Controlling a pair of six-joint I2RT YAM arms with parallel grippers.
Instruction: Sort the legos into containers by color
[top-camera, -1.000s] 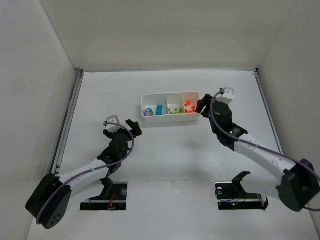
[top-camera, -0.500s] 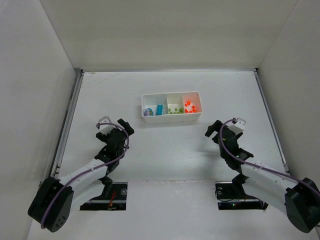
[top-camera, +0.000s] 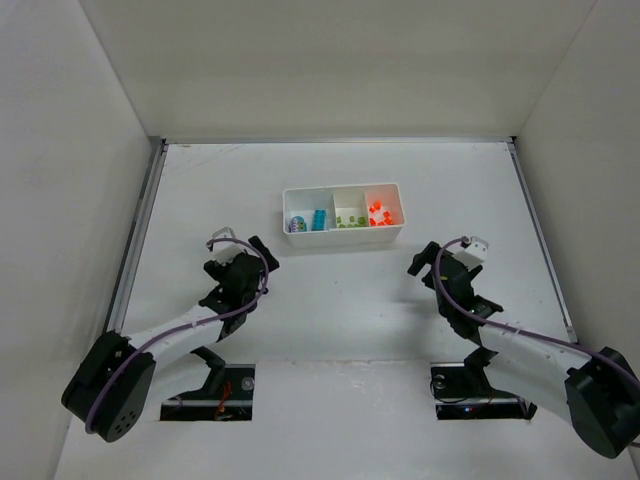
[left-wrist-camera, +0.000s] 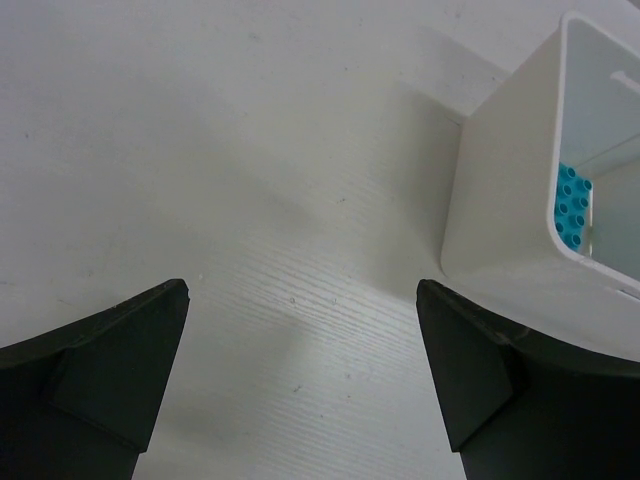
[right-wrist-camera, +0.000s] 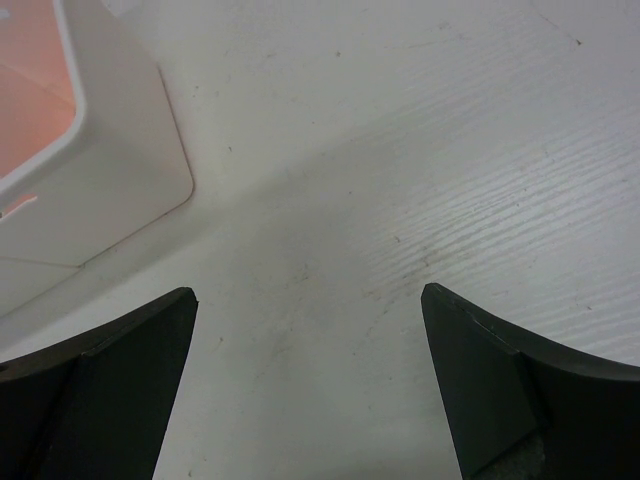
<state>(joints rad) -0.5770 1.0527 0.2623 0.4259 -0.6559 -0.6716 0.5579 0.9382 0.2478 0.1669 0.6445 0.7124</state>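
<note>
Low in the overhead frame, the left gripper (top-camera: 236, 257) and right gripper (top-camera: 417, 258) hang spread and empty above the tabletop (top-camera: 330, 300); farther up at centre, the tray (top-camera: 343, 238) holds blue, green and orange legos (top-camera: 317, 220) separately, so sorting looks finished.

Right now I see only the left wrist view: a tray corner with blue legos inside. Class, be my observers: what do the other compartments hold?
Observer: The middle compartment holds green legos.
Operator: And the right one?
Observer: Orange legos.
Operator: Is the other arm holding anything?
Observer: No, the right gripper is open and empty, near the tray's corner.
</note>
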